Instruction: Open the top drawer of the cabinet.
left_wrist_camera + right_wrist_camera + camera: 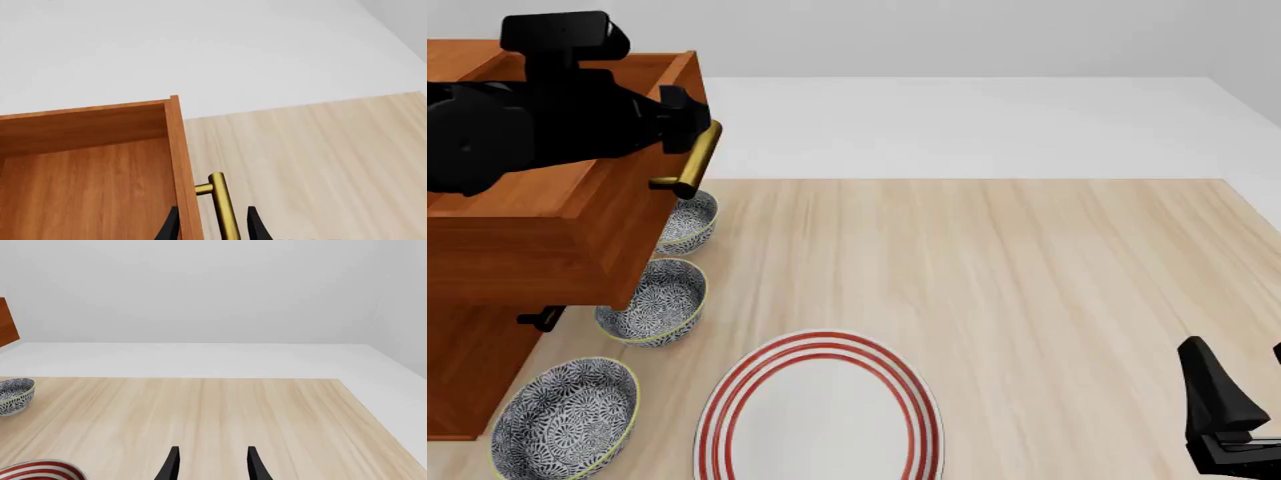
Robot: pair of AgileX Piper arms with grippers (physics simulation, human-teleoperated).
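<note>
Left wrist view: the left gripper (212, 227) straddles the brass handle (223, 207) of the top drawer (87, 165); one finger sits on each side of the bar. We cannot tell whether the pads actually touch the brass, as the gaps look small but visible. The drawer's open interior fills the frame toward 9 o'clock, and the tabletop (313, 165) lies at 3 o'clock.

Front view: the top drawer (554, 240) juts out from the cabinet (467, 380) at 9 o'clock of the frame, overhanging three patterned bowls (654, 300). The handle (694, 160) is at 10 o'clock, with the left gripper (687, 125) on it. A red-rimmed plate (821, 410) lies at 6 o'clock. We judge the drawer already well extended. To finish well, we would pull straight along the drawer's slide axis, keeping the fingers square to the bar so it does not slip out, with no downward load.

Right wrist view: the right gripper (212, 465) is moderately spread, holding nothing, idle over the tabletop (220, 415). We would leave it parked.
</note>
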